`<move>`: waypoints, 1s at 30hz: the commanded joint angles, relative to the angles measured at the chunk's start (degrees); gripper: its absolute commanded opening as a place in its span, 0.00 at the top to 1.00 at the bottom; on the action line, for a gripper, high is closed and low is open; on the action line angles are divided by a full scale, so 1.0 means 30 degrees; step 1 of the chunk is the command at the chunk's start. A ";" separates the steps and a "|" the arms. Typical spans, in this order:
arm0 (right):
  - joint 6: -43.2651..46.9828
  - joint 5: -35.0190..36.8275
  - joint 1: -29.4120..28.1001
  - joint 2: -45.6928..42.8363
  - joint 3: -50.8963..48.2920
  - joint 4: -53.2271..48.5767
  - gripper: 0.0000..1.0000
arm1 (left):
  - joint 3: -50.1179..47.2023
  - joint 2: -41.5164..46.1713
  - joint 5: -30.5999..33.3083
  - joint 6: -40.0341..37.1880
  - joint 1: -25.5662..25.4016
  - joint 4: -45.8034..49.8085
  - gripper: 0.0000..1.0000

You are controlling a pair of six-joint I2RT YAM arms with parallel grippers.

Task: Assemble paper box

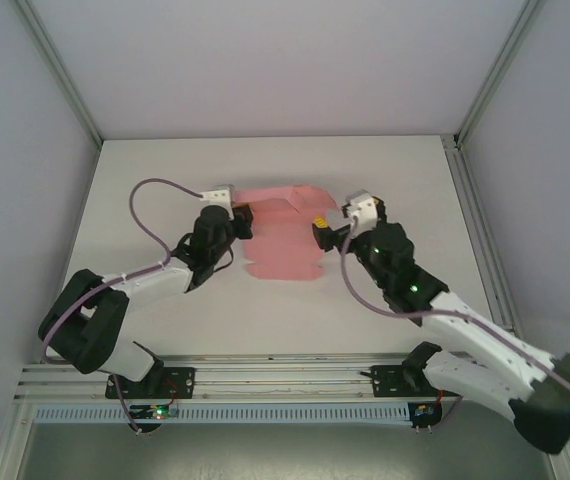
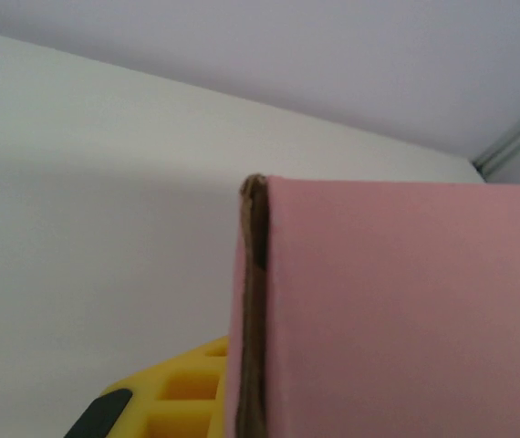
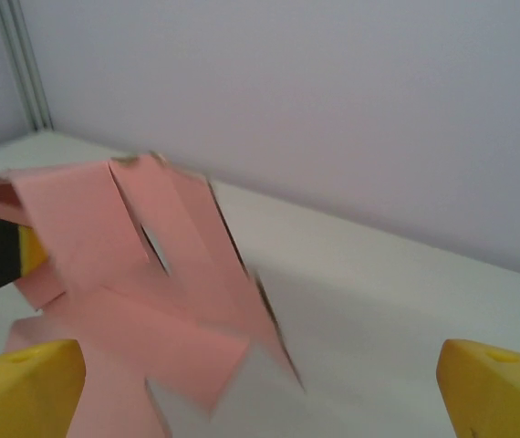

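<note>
Tear risk if tugged: left end effector clamped on paper box flap, right end effector spread wide.

Left arm: elbow folded low at the left, forearm angled up-right toward table centre. Left gripper is clamped tight on the left edge of the paper box. The left wrist view shows one yellow finger right beside the pink card's edge, the other hidden behind the card.

Right arm: elbow folded out low at the far right, forearm angled up-left, green LEDs lit on the wrist links. Right gripper is spread wide with nothing between the jaws, tips near the box's right edge; contact can't be made out. In the right wrist view both yellow fingertips sit far apart at the bottom corners
</note>
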State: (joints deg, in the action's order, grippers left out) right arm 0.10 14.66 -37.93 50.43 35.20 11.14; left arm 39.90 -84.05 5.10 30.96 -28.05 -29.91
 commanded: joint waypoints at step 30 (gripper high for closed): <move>-0.6849 -1.1912 0.4126 0.7050 0.1721 0.4297 0.02 | -0.0193 -0.2631 -1.1135 0.4884 0.2606 -0.7426 1.00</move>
State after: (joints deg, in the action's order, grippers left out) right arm -23.59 -23.42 -23.88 69.84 38.68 23.03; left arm 38.00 -91.55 -26.11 44.49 -20.23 -46.50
